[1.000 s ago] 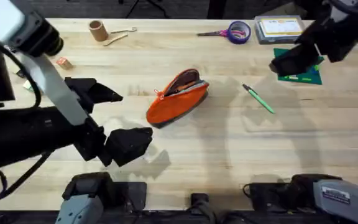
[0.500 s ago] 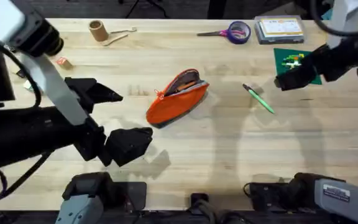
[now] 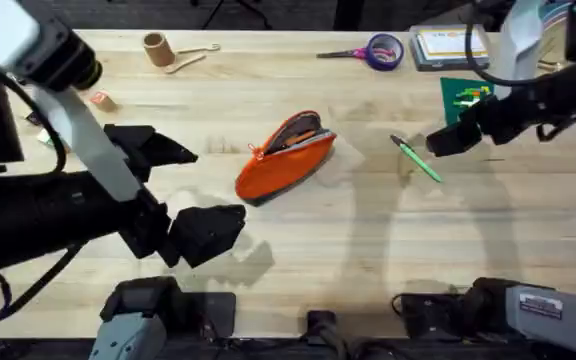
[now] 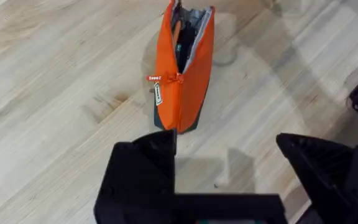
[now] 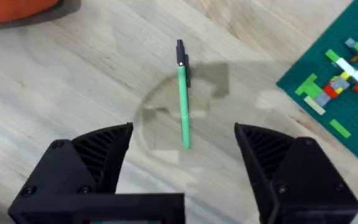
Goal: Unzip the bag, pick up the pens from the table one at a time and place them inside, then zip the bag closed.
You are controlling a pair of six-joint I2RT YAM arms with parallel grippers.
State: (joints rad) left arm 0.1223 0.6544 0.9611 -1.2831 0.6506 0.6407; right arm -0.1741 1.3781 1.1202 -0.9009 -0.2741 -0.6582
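On the table (image 3: 368, 240), the bag (image 3: 283, 160) lies mid-table with its zipper open, so unzipping looks done. The left gripper (image 4: 225, 165) hangs spread and empty beside it. The right gripper (image 5: 182, 152) hovers spread over the green pen (image 5: 183, 96), which lies loose, to the bag's right. Loading and zipping remain. The bag's contents are hard to make out.

Both hands gape wide — left hand (image 3: 183, 190) high at left, right hand (image 3: 438, 140) reaching forward.
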